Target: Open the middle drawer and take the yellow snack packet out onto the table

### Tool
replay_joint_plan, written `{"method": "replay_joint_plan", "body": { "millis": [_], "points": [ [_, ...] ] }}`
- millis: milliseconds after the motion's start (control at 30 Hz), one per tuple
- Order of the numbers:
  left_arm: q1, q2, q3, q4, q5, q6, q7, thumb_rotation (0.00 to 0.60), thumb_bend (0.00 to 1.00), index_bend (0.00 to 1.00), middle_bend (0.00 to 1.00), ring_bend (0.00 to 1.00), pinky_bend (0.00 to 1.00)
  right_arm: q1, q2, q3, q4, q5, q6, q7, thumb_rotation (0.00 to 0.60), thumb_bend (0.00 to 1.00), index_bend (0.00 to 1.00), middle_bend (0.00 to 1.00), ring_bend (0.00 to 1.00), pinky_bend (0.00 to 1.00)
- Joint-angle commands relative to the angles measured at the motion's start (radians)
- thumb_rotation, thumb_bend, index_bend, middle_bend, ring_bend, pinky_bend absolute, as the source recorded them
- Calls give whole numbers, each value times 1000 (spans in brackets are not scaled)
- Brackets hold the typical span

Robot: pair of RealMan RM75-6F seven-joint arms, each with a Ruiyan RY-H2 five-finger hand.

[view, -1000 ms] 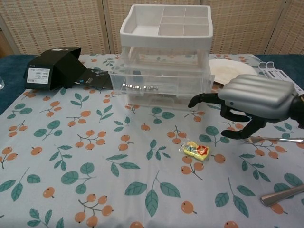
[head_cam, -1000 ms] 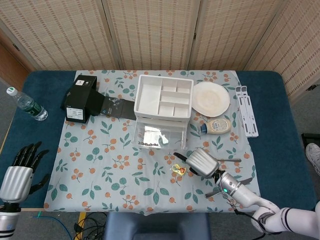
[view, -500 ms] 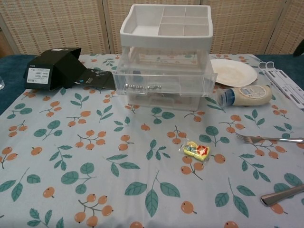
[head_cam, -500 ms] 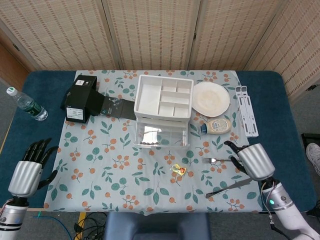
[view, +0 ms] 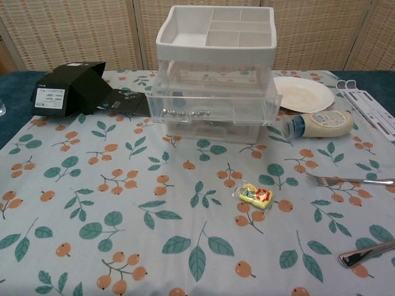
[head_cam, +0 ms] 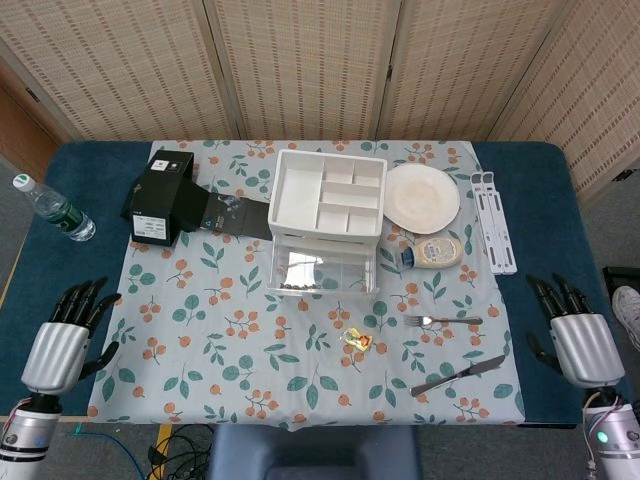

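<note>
Since the earlier frames the right hand point(head_cam: 584, 343) has been drawn back from the centre of the cloth to the lower right corner of the head view, over the blue table edge; the left hand point(head_cam: 60, 342) has shifted only slightly at the lower left. The one small yellow snack packet point(view: 255, 195) is seen lying flat on the leaf-and-berry patterned tablecloth point(view: 123, 209), just below the frame's centre and apart from everything else. Above it stands one translucent white plastic drawer unit point(view: 213, 74), its middle drawer point(view: 210, 106) pulled partly out toward the camera, with small dark items visible along the drawer's front.

To the right of the unit one round white plate point(head_cam: 422, 197), one lying mayonnaise bottle point(head_cam: 434, 252) and one white slotted rack point(head_cam: 494, 233) are found. One fork point(head_cam: 442, 320) and one knife point(head_cam: 456, 374) lie in the lower right. At the upper left one open black box point(head_cam: 160, 196) is seen, and one clear water bottle point(head_cam: 52, 208) at the far left.

Both hands are held palm down with fingers spread apart and pointing up the frame, and nothing is held by either.
</note>
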State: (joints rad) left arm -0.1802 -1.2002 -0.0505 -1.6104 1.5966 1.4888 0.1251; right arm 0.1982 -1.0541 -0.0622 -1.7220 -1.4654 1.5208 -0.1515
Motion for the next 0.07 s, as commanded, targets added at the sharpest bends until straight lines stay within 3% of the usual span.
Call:
{"method": "replay_joint_plan", "body": {
  "millis": [33, 67],
  "points": [
    [1, -3, 1, 1, 1, 2, -1, 600, 270, 183, 70, 57, 92, -11, 8, -2, -4, -8, -14, 19, 600, 408, 0, 111, 53, 101],
    [1, -4, 2, 2, 2, 3, -1, 600, 270, 183, 70, 57, 92, -12, 7, -1, -3, -13, -16, 21, 600, 408, 0, 111, 53, 101]
  ]
}}
